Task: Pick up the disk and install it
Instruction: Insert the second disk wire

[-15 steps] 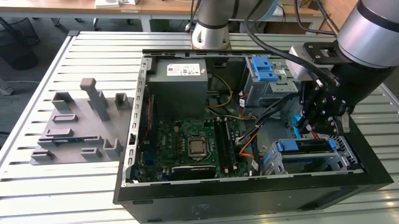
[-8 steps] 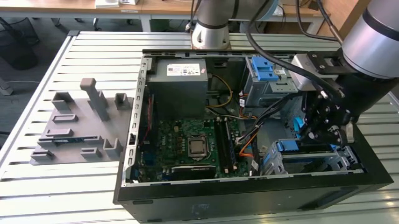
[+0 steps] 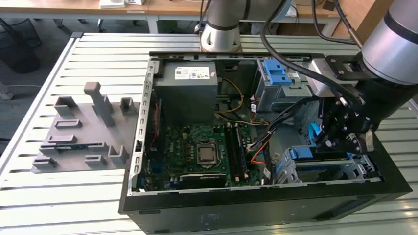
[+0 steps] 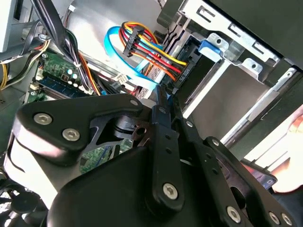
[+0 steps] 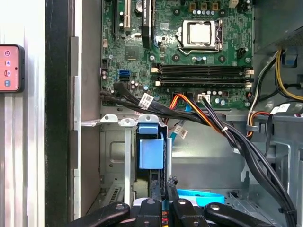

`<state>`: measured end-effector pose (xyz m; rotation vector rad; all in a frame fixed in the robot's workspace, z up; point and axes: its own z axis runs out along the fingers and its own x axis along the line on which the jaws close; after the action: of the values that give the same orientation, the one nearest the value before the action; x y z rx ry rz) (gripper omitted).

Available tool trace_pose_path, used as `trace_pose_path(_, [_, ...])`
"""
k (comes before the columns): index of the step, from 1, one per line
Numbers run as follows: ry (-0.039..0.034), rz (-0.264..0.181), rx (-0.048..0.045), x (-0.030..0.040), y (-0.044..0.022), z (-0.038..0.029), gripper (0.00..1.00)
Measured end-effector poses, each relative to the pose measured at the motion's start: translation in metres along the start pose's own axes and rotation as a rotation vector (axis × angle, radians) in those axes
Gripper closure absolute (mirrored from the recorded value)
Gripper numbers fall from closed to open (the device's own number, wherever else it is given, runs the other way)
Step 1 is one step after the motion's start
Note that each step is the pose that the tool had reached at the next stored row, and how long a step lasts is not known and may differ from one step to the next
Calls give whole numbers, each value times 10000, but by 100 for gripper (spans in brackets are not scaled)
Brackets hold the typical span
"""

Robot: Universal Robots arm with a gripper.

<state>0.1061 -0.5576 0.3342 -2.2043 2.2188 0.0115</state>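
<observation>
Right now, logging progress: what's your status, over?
Gripper shut, at the cage. Disk sitting in cage slot. Cables close by, not blocking.

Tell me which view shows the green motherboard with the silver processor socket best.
The first wrist view: the green motherboard lies square-on, socket and memory slots unobstructed. The exterior view shows it angled, inside the black case. The second wrist view shows a strip behind cables.

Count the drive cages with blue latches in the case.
2. One cage beside the power supply; the other cage at the opposite end, below the gripper. The arm may hide more.
</observation>
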Motion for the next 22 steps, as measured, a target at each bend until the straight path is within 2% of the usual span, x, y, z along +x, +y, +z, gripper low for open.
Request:
trace_pose_path(19, [0,13,-5,14,-7,-6,84])
trace_pose_path(22, [-35,13,-6,15,-8,-4,84])
